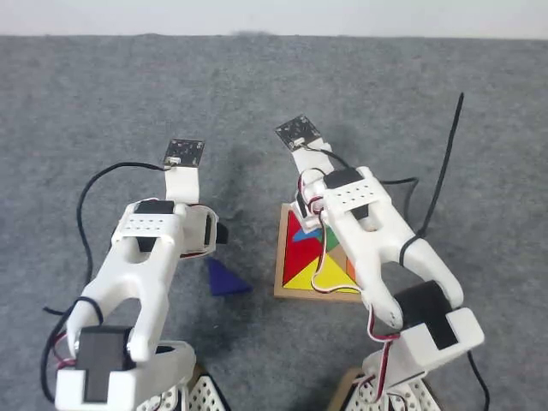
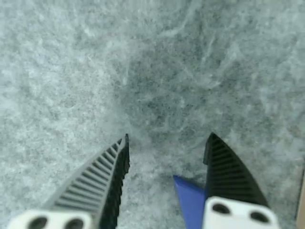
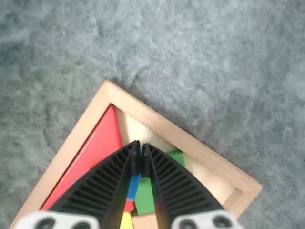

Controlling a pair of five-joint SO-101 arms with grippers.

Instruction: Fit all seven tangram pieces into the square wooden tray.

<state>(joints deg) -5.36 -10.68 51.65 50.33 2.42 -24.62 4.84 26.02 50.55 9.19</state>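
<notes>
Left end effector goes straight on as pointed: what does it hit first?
The left end effector would likely meet the bare grey mat first. The blue piece sits beside one finger, not ahead; depth is unclear.

The tabletop (image 1: 103, 94) is covered, as far as it can be seen, with a grey felt-like mat (image 2: 71, 57). The mat's short fibres lie in mottled swirls of lighter and darker grey. Along the mat's far edge in the high view, a pale, plain strip (image 1: 360, 17) runs the whole width; whether it is wall or floor cannot be told. The light is soft and even, casting only blurred shadows (image 1: 248, 171) on the mat, darkest near the middle of the tabletop.
</notes>
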